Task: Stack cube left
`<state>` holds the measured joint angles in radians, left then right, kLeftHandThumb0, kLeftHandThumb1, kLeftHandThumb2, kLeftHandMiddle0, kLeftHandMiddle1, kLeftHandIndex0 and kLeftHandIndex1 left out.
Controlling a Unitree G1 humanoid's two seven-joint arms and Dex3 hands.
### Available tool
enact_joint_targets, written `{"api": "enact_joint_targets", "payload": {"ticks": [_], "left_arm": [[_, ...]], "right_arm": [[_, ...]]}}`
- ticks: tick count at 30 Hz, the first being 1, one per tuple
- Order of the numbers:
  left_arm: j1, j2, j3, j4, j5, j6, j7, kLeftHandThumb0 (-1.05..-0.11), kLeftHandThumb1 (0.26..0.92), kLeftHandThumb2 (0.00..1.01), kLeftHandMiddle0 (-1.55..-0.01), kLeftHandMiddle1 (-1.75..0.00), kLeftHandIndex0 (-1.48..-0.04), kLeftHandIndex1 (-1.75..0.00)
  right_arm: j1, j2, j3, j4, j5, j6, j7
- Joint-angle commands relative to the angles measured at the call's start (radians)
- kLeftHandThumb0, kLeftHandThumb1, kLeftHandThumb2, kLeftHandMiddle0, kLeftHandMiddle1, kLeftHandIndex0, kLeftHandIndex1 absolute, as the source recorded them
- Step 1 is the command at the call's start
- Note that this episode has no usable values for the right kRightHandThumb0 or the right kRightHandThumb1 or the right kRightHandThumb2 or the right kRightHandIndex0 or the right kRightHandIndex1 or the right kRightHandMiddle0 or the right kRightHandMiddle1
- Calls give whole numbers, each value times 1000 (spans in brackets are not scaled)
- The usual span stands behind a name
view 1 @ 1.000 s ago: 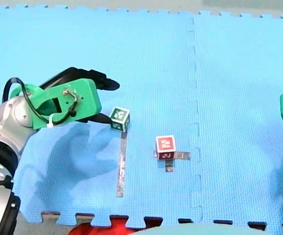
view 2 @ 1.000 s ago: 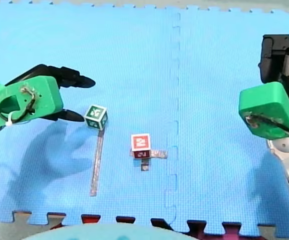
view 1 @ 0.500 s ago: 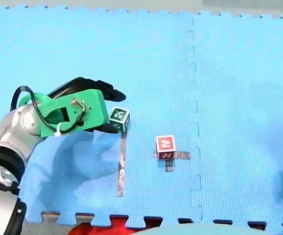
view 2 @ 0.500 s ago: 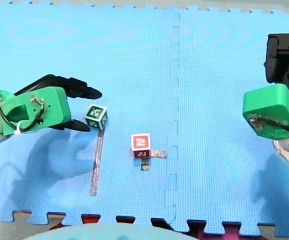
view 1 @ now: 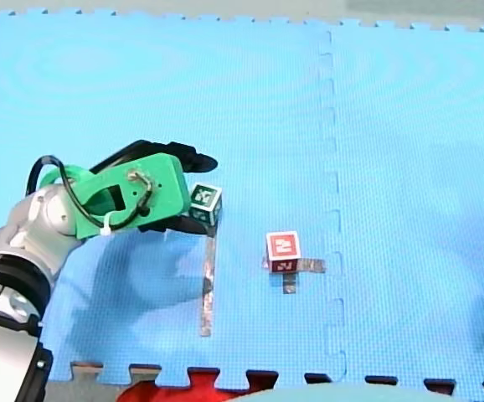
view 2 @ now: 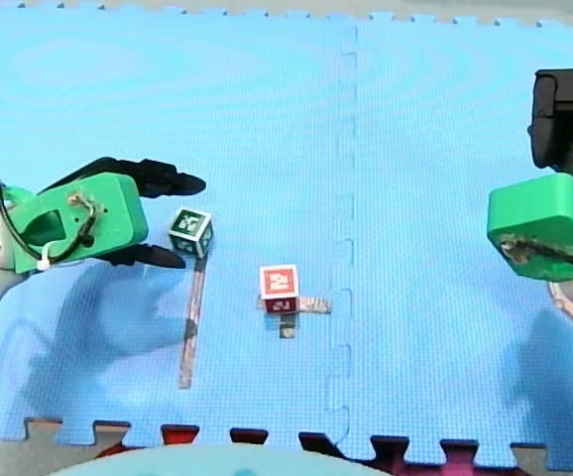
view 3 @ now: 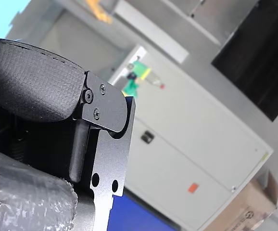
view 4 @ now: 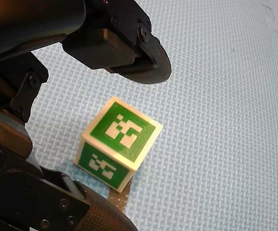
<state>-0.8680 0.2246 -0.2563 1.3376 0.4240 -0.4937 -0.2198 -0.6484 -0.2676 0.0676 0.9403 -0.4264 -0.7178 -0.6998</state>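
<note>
My left hand [view 2: 133, 171], fingers [view 2: 172, 182] spread around the green-and-white patterned cube [view 2: 190, 231] left of centre, grips nothing yet; red-and-white cube [view 2: 279, 286] sits unstacked on the blue foam surface [view 2: 415, 149]; right hand [view 2: 564, 104] at right edge.

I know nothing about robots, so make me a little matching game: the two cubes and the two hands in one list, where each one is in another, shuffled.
1. green cube
2. red cube
3. left hand
4. right hand

A. by the right edge of the mat, away from both cubes
B. on short grey tape pieces
C. at the far end of the long tape strip
D. reaching around the green cube, not gripping it

Pairs: 1-C, 2-B, 3-D, 4-A.
</note>
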Motion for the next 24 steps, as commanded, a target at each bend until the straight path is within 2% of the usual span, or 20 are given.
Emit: {"api": "enact_joint_targets", "payload": {"ticks": [1, 4, 5, 8, 11, 16, 24], "left_arm": [[1, 4, -10, 2, 11, 12, -3, -742, 661, 4, -838, -1746, -373, -1], [-1, 5, -30, 2, 34, 29, 10, -867, 684, 10, -836, -1746, -323, -7], [-1, 5, -34, 1, 39, 31, 14, -959, 707, 16, -834, -1746, -309, -5], [-1, 6, -40, 1, 47, 31, 18, -1030, 726, 17, -832, -1746, -287, 0], [0, 6, -43, 1, 48, 31, 20, -1045, 731, 15, -829, -1746, -273, 0], [0, 6, -45, 1, 46, 30, 18, -1048, 741, 15, -824, -1746, -259, 0], [1, 11, -44, 3, 41, 26, 12, -1048, 760, 17, -818, -1746, -265, -6]], "right_arm": [[5, -8, -1, -6, -3, 1, -4], [8, -9, 1, -5, -11, 1, -12], [9, -10, 2, -4, -14, -1, -15], [13, -11, 3, 1, -18, -4, -19], [15, -11, 3, 2, -18, -6, -21], [24, -12, 0, -17, -15, -1, -15], [41, -14, -1, -57, -19, 24, -13]]}}
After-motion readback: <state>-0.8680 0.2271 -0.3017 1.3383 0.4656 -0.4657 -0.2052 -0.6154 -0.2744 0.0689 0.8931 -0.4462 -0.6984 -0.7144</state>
